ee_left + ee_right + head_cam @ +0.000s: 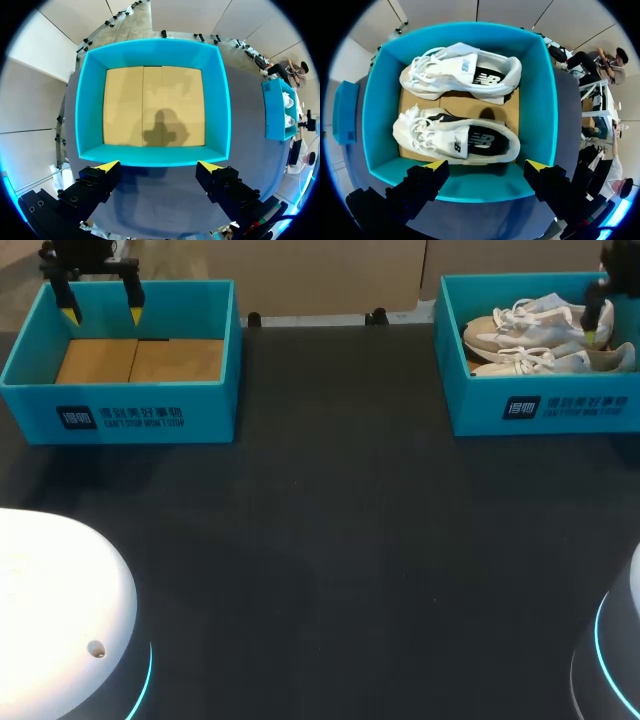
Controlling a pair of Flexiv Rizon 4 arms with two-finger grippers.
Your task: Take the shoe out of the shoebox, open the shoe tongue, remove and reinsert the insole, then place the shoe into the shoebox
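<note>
**Right box**: is sitting at the upper right of the head view, on the dark worktop. It is holding two white shoes lying side by side on its cardboard floor, toes pointing the same way.

**Near shoe**: is lying closest to the right fingers, just inside the box wall. Its opening is facing up and its dark insole is showing.

**Far shoe**: is lying beyond the near one, against the opposite wall. The two are close together, though I cannot tell whether they are touching.

**Right fingers**: are hovering above the near edge of the right box. They are standing wide apart and gripping nothing.

**Left box**: is sitting at the upper left of the head view, well apart from the right box. Only its bare cardboard floor is showing.

**Left fingers**: are hanging over the near wall of the left box, spread wide and carrying nothing.

**Step in hand**: this is looking like the very first one, taking a shoe out. No shoe is lifted yet, and the tongue and insole work are all waiting.

**Next move**: the right fingers are probably needing to drop into the right box. They would close across the near shoe at its heel collar or sides, then lift it clear of the wall without dragging the far shoe along.
</note>
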